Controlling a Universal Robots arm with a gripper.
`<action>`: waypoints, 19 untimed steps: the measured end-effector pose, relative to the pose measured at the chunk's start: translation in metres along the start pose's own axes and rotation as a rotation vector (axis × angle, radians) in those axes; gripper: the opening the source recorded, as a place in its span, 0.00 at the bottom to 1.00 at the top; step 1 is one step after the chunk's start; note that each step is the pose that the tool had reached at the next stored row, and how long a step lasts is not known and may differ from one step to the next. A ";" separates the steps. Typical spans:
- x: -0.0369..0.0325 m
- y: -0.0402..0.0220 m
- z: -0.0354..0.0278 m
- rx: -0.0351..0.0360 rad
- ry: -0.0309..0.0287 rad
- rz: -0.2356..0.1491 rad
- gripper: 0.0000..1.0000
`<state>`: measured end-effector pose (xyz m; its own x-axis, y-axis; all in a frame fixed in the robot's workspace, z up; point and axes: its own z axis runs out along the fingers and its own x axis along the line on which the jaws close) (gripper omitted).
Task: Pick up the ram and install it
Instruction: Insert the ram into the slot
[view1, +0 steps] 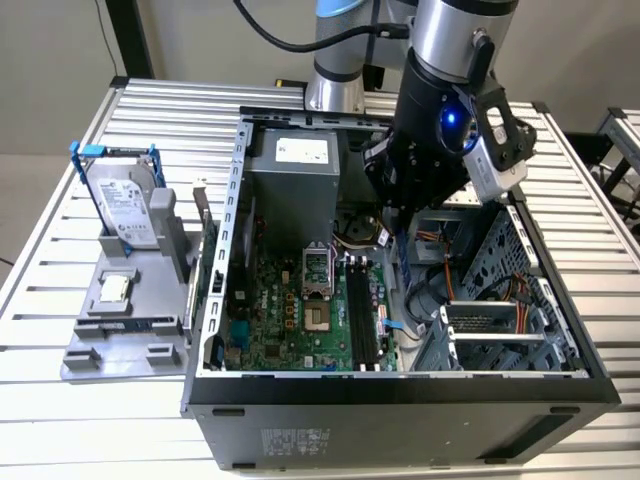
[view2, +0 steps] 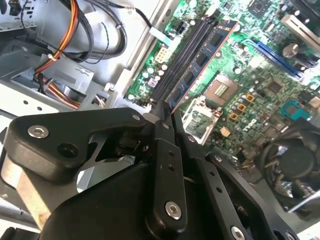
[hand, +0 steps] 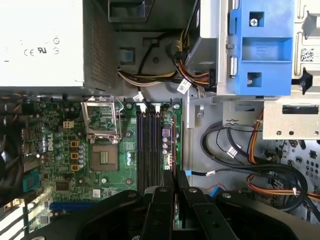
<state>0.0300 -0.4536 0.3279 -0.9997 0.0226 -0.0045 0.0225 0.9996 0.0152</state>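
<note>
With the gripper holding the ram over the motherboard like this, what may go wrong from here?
1. The ram, pinched at one end by the gripper, hangs over the black slots; if it is not lined up with a slot, pressing may strain the motherboard.
2. Held at one end only, the strip may tilt or slip.
3. Loose cables lie beside the slots, and the arm may snag them.

Exterior view high and off the arm, looking down into the open computer case (view1: 400, 385), both wrist views close above the motherboard (hand: 65, 150), gripper (view2: 164, 120) in the foreground, sharing its black memory slots (hand: 145, 150).
</note>
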 end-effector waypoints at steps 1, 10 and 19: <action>-0.0008 0.0006 0.0018 0.0001 0.0000 0.001 0.00; -0.0018 0.0026 0.0154 0.0137 -0.0020 0.009 0.00; 0.0005 0.0023 0.0316 0.0138 -0.0020 0.009 0.00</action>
<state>0.0297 -0.4508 0.2963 -0.9995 0.0320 -0.0063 0.0320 0.9995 0.0014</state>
